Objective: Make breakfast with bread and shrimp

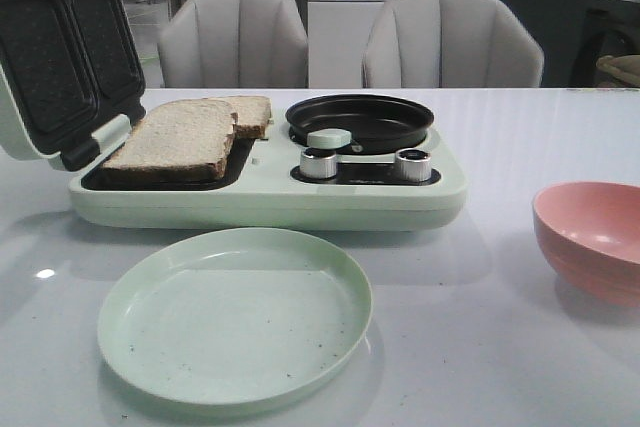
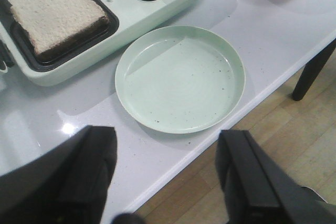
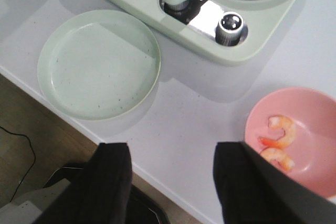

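Two bread slices lie on the open sandwich maker's dark left tray: a near slice (image 1: 178, 137) overlapping a far slice (image 1: 250, 113). The near slice also shows in the left wrist view (image 2: 52, 11). Several shrimp (image 3: 278, 140) lie in the pink bowl (image 3: 310, 124), which stands at the table's right in the front view (image 1: 592, 237). My left gripper (image 2: 167, 153) is open and empty above the table's front edge, near the green plate (image 2: 181, 77). My right gripper (image 3: 172, 163) is open and empty over the front edge, between plate and bowl. Only a bit of my right gripper shows in the front view.
The pale green breakfast machine (image 1: 270, 197) has its lid (image 1: 60, 57) raised at the left, a black round pan (image 1: 360, 119) at the right and two knobs (image 1: 365, 162) in front. The empty green plate (image 1: 235, 312) lies before it. Two chairs stand behind the table.
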{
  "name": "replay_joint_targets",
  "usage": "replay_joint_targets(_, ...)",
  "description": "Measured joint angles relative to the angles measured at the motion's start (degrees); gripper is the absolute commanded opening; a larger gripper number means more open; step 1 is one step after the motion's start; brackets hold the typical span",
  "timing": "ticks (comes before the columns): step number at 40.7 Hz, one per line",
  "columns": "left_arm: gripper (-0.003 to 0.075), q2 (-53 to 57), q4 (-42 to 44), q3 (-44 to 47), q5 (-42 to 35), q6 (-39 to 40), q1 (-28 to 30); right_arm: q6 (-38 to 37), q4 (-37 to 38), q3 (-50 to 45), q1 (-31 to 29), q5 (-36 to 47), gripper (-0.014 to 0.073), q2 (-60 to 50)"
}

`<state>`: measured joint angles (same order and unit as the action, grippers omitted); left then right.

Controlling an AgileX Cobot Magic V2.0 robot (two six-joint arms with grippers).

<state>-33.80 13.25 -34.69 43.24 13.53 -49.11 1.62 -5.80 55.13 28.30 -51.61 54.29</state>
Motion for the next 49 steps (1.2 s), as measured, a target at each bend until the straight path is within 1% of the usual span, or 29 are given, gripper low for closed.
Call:
replay_joint_targets(10, 0.0456, 0.00, 0.00, 0.00, 0.00, 0.00, 0.00, -0.35, 0.03, -10.59, 0.00, 0.14, 0.0458, -14.29)
replay_joint_targets(17, 0.0456, 0.00, 0.00, 0.00, 0.00, 0.00, 0.00, -0.47, 0.03, -15.84, 0.00, -0.06, 0.0458, -23.61)
replay_joint_targets(25, 0.0456, 0.00, 0.00, 0.00, 0.00, 0.00, 0.00, -0.59, 0.15, -19.56, 0.00, -0.35, 0.0458, -30.32)
replay_joint_targets(36, 0.0456, 0.00, 0.00, 0.00, -0.10, 0.00, 0.00, -0.59, 0.15, -19.88, 0.00, -0.38, 0.0458, -32.14)
replay_joint_targets(43, 0.0454, 0.00, 0.00, 0.37, -1.60, 0.00, 0.00, -0.59, 0.15, -19.88, 0.00, -0.38, 0.0458, -32.14)
replay_joint_targets(45, 0.0446, -0.11, 0.00, 0.51, -1.60, 0.00, 0.00, -0.59, 0.15, -19.88, 0.00, -0.47, 0.0458, -32.14)
replay_joint_targets(49, 0.0397, -1.94, -0.10, -0.54, -0.58, 0.00, 0.00, -0.59, 0.25, -19.88, 0.00, -0.51, 0.0458, -32.14)
